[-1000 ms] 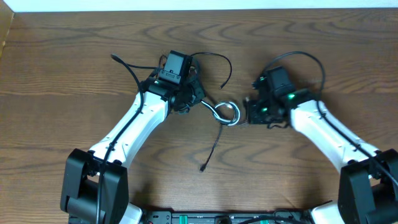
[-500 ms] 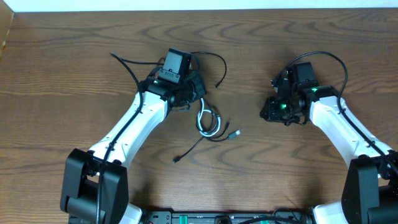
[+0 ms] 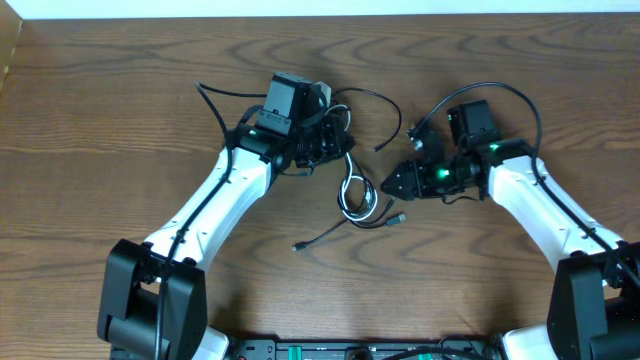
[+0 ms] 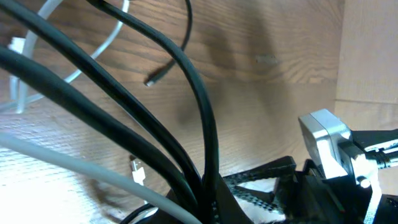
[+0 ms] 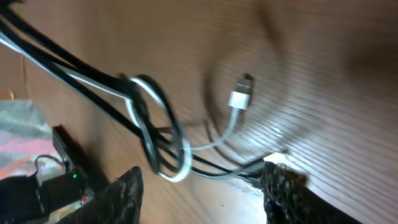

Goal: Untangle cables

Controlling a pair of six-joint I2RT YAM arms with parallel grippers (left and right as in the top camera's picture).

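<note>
Overhead: wood-grain table (image 3: pixel 100 110) fills the view. White left arm (image 3: pixel 215 200) comes in from lower left, white right arm (image 3: pixel 545 205) from lower right.

At top centre the left gripper (image 3: pixel 332 145) is clamped tight on the cables (image 3: pixel 352 198). Left wrist view shows several black cords and a white one converging into its closed jaws. Below it the bundle drops into a small coiled loop at table centre, between the two claws.

To the loop's right, the right gripper (image 3: pixel 393 184) is spread partway open and holds nothing. Right wrist view has both fingers (image 5: pixel 121 196) standing wide, cords beyond them hanging above the wood.

The white cable (image 5: pixel 181 163) winds through the black loop, and its white plug (image 5: pixel 239 98) dangles above the wood. A black tail runs lower left from the loop to a plug end (image 3: pixel 298 246). Another black cord arcs up and right from the left claw, its tip (image 3: pixel 378 148) near the right claw.
</note>
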